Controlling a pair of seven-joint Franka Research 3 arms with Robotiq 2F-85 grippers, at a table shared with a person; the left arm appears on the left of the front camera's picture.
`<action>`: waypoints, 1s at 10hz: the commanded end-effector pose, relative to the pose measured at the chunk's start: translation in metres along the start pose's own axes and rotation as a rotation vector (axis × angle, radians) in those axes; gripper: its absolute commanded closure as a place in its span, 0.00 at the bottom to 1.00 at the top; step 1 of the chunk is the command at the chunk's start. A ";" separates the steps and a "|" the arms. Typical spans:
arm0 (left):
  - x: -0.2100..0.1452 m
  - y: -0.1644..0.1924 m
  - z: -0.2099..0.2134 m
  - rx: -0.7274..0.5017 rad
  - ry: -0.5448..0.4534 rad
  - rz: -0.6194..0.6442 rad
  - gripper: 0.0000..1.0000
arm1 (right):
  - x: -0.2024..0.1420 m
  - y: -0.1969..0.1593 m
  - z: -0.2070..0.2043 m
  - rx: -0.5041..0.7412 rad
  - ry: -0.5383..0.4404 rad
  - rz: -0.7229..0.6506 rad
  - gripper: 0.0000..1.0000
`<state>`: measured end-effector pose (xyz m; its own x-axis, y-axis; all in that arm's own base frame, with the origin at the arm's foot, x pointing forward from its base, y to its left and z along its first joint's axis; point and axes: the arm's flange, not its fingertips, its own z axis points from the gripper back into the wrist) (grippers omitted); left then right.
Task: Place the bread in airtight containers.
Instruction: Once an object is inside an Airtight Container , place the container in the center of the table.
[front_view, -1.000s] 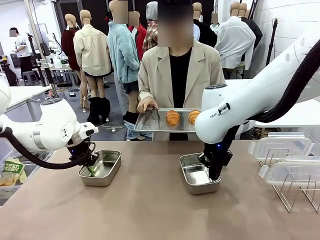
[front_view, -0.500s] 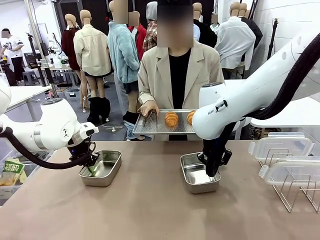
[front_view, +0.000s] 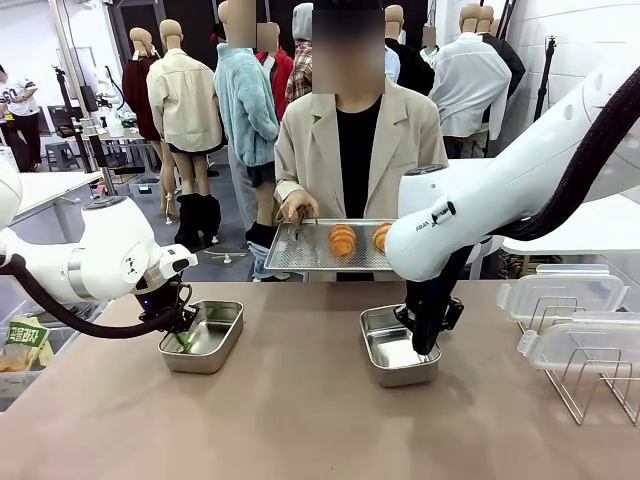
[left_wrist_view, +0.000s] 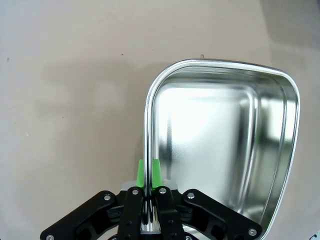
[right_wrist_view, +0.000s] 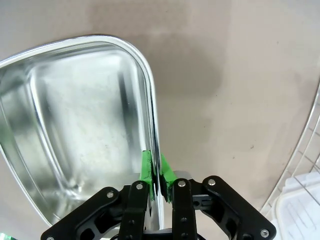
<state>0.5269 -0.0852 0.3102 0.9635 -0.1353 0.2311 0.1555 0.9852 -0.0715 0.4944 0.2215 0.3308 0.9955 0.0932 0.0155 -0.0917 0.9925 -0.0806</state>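
Two clamps: left gripper (left_wrist_view: 148, 171) pinches left pan (left_wrist_view: 215, 120) rim, right gripper (right_wrist_view: 156, 168) pinches right pan (right_wrist_view: 70, 120) rim. Pastries (front_view: 343, 238) beyond, on tray (front_view: 290, 252): light, flaky; take gently mid-body.

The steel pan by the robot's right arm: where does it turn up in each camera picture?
Front view: the right pan sits right of centre on the table, with the right gripper at its right rim.
Right wrist view: the right pan takes the left half, green pads pinching its rim.
Left wrist view: this one is the left pan, pinched by the left gripper.
Shared landmark: the wire rack, at the right wrist view's right edge.
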 end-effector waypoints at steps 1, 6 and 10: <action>0.000 0.001 0.000 0.002 -0.001 -0.001 1.00 | -0.005 -0.003 -0.003 0.018 -0.017 0.011 1.00; -0.004 -0.047 0.065 0.018 -0.089 0.013 1.00 | -0.018 -0.038 0.067 0.103 -0.105 -0.128 1.00; -0.003 -0.076 0.135 0.024 -0.109 0.060 1.00 | -0.003 -0.056 0.130 0.135 -0.084 -0.253 1.00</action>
<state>0.4850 -0.1381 0.4386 0.9326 -0.0996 0.3468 0.1312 0.9890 -0.0687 0.4837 0.1732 0.4633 0.9839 -0.1147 0.1373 0.1084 0.9927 0.0529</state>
